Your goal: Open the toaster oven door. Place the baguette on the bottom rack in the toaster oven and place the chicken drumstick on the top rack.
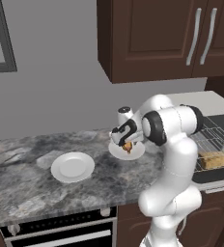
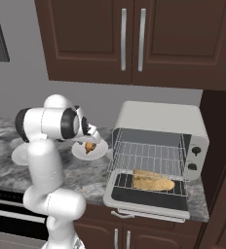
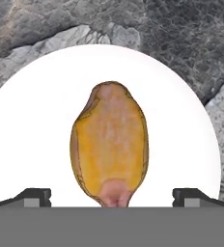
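So the fingers (image 3: 112, 198) are spread wide, one on each side of the chicken drumstick (image 3: 110, 144), hanging right over it with nothing gripped yet. The drumstick lies in the middle of a white plate (image 3: 32, 144) toward the back edge of the desk (image 1: 17, 193), just left of the toaster oven (image 2: 159, 119). The toaster oven door (image 2: 149, 197) is already down flat, sticking out past the desk's front edge, and the baguette (image 2: 153, 180) looks like it's sitting on the bottom rack (image 2: 122, 181), which is pulled out over the door. So I'd say the bread half is done and the meat pickup is next. What could go wrong: that drumstick is glossy and rounded, so if the fingers close off-center or too near the narrow end I'd expect it to squirt out or roll on the plate, and the plate itself could skid on the stone. Coming down too far would jam the tips into the plate. The bigger worry is the carry. The top rack (image 2: 149, 153) slot is a tight gap right above the baguette, with the oven's side walls close in, so a low approach could knock the bread or catch the wire, and the open door is in the way from the front. Room-wise, the left of the desk is roomy, just a second empty plate (image 1: 72, 167) there, while the wall cabinets (image 2: 134, 39) hang low above the oven.
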